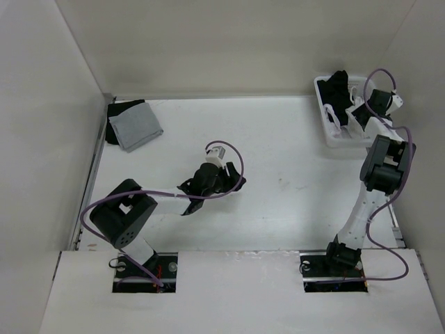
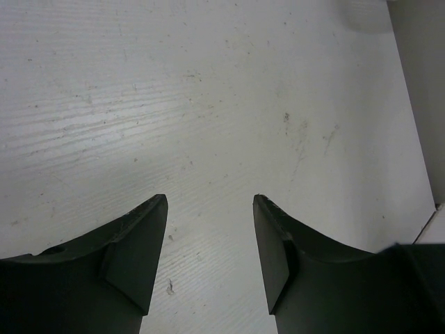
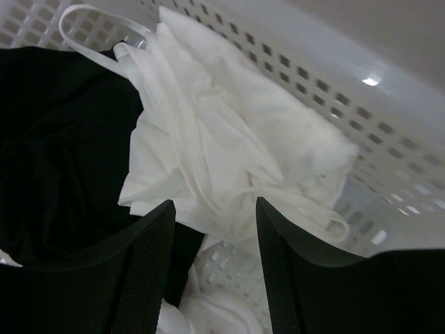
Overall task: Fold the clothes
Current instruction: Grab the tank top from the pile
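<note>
The clothes, a crumpled white top (image 3: 229, 139) with narrow loop straps, lie in a white perforated basket (image 3: 334, 76) beside a black garment (image 3: 62, 139). My right gripper (image 3: 214, 209) hovers just over the white top's lower edge, open, with nothing between its fingers (image 3: 149, 257). From above, the right gripper (image 1: 350, 113) reaches into the basket (image 1: 327, 133) at the far right. My left gripper (image 2: 210, 202) is open over the bare white table (image 2: 208, 83), holding nothing. In the top view the left gripper (image 1: 208, 184) sits mid-table, left of centre.
A folded grey square cloth (image 1: 135, 125) lies on a black garment (image 1: 111, 115) at the far left corner. A black garment also fills the basket's left side. White walls enclose the table on three sides.
</note>
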Controlling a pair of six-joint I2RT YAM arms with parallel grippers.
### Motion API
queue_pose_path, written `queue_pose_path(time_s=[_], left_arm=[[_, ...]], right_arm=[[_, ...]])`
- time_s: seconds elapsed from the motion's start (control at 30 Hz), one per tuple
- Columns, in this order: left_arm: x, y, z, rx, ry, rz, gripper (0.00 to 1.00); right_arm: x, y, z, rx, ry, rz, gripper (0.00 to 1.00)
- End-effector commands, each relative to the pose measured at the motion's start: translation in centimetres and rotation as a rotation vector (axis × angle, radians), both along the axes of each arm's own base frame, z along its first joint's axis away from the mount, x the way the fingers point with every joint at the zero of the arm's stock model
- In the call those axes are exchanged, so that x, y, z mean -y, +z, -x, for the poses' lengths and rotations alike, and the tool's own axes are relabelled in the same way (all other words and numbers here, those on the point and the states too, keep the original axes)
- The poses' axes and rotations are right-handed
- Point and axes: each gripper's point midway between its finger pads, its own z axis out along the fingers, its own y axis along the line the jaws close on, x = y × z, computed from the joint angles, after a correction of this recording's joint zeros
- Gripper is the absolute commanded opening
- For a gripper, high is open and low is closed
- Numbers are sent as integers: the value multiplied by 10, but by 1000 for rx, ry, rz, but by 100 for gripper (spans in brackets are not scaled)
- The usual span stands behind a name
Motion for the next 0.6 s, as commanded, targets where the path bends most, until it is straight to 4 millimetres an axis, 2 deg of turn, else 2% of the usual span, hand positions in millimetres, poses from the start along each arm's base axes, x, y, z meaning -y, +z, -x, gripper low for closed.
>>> queue_pose_path(time_s=[0.0, 0.07, 0.1, 0.13, 0.17, 0.3, 0.4, 0.47, 0.53, 0.57], left_arm=[[8, 13, -1, 36, -29, 61, 50], [9, 14, -1, 36, -39, 67, 50], [10, 15, -1, 36, -42, 71, 50], [10, 15, -2, 36, -40, 74, 50], [10, 15, -3, 39, -37, 76, 50], [6, 13, -6, 34, -27, 76, 50], [5, 13, -6, 29, -25, 83, 50], [6, 15, -5, 33, -28, 88, 50], [5, 15, -6, 34, -27, 89, 50], [5, 14, -6, 31, -24, 90, 50]], right_arm=[[-1, 21, -28, 66, 53, -2, 55], [1, 13, -34, 61, 46, -17, 54], [1, 2, -38, 44, 44, -32, 53], [2, 2, -39, 43, 43, -34, 53], [2, -9, -43, 20, 37, -41, 52], [2, -12, -51, 23, 42, -61, 43], [0, -9, -55, 40, 53, -77, 14], [-3, 6, -55, 90, 60, -68, 2], [-3, 45, -46, 212, 46, -15, 0], [-9, 79, -37, 305, 36, 21, 0]])
